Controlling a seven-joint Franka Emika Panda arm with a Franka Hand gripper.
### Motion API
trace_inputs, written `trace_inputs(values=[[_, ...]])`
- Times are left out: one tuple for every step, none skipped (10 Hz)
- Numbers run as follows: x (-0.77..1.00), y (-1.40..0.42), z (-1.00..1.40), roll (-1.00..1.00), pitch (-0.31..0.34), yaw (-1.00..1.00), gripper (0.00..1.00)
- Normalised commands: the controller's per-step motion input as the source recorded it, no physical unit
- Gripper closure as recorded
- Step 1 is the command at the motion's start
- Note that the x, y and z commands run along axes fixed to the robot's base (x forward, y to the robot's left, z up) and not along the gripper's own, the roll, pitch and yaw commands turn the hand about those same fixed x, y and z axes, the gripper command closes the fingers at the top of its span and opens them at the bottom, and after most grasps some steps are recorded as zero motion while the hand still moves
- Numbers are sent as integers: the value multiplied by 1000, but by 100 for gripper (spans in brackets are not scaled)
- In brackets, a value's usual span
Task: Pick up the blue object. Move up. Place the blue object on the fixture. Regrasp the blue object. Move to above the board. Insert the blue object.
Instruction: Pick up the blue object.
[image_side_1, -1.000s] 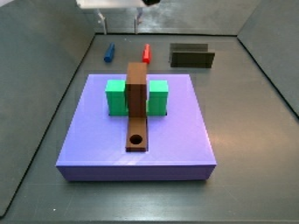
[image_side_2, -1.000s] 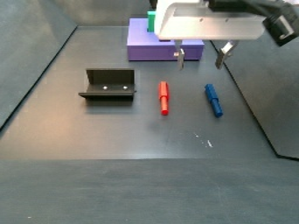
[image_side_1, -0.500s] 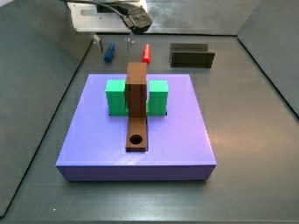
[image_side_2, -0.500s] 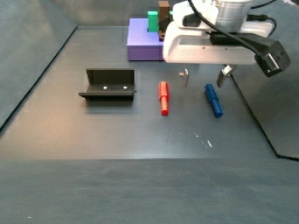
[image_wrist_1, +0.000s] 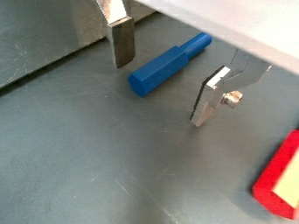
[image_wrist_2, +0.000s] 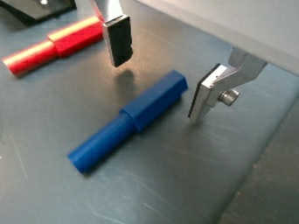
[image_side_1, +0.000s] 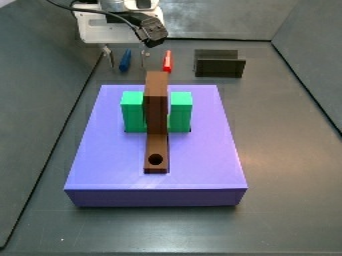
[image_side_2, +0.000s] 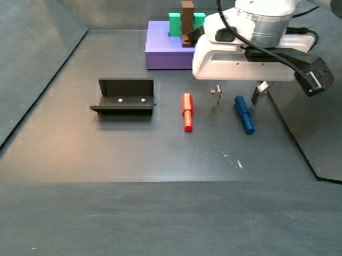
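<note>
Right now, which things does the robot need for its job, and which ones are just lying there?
Needed for the job:
- the blue peg, lying on the floor
- the fixture
- the board
- the gripper, open, low over the blue peg with a finger on each side, not touching it

Just lying about:
- the red peg, on the floor beside the blue peg

gripper (image_side_2: 237, 93) | lowered since a second ago, now hung close over the floor, no longer high above it | shifted toward the blue object (image_side_2: 245, 113), whose far end is now straddled by the fingers (image_wrist_2: 118, 40) | blue object now seen in both wrist views, between the spread plates, untouched
</note>
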Motion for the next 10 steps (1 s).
trace_inputs(values=[[-211, 3, -226, -43, -93, 0, 0], [-163, 0, -129, -27, -70, 0, 0], [0, 0, 0, 0, 0, 0, 0], [0, 0, 0, 0, 0, 0, 100], [0, 0, 0, 0, 0, 0, 100], [0, 0, 0, 0, 0, 0, 100], [0, 0, 0, 0, 0, 0, 100], [0, 0, 0, 0, 0, 0, 100], [0, 0, 0, 0, 0, 0, 100], [0, 0, 0, 0, 0, 0, 100]])
